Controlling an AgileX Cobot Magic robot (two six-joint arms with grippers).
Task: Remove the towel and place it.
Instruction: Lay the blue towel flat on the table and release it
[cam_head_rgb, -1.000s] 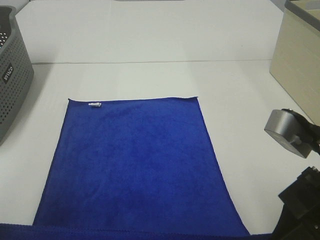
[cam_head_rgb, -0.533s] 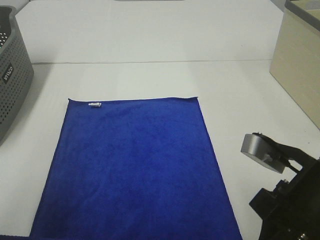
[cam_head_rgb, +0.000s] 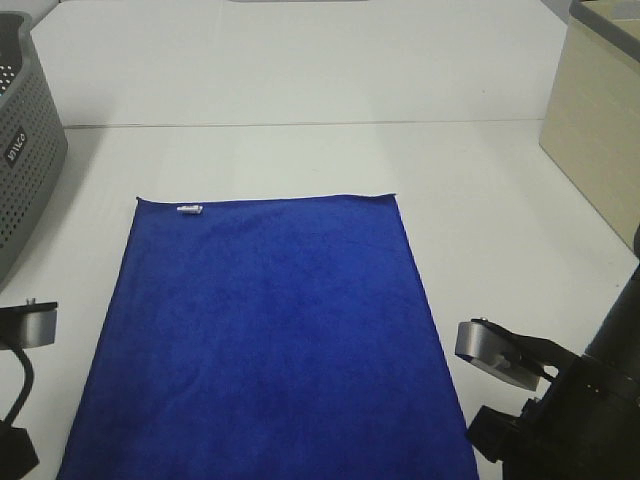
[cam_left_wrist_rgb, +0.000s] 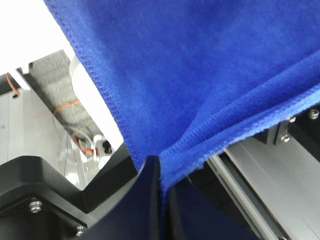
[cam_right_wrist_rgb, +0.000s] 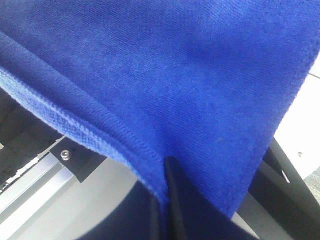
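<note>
**Q:** Where is the towel?

**A:** The blue towel (cam_head_rgb: 270, 330) lies spread flat on the white table (cam_head_rgb: 300, 80). Its small white tag (cam_head_rgb: 190, 209) is at the far left corner. The near edge runs out of the overhead view at the bottom, between the two arms.

**Q:** Do the claws have it?

**A:** Yes. In its wrist view the left claw (cam_left_wrist_rgb: 162, 175) is closed, with the towel's stitched edge pinched between its dark fingers. The right claw (cam_right_wrist_rgb: 164, 195) is closed the same way on the cloth near its edge.

**Q:** So how much is done?

**A:** Nearly all of it, as I judge it. Most of the cloth rests on the table, so only laying down the near edge and letting go are left.

**Q:** Where should it go?

**A:** That cannot be told. A grey basket (cam_head_rgb: 25, 150) stands at the far left and a pale box (cam_head_rgb: 600, 120) at the far right, both well apart from the towel. Neither seems to be the goal.
</note>
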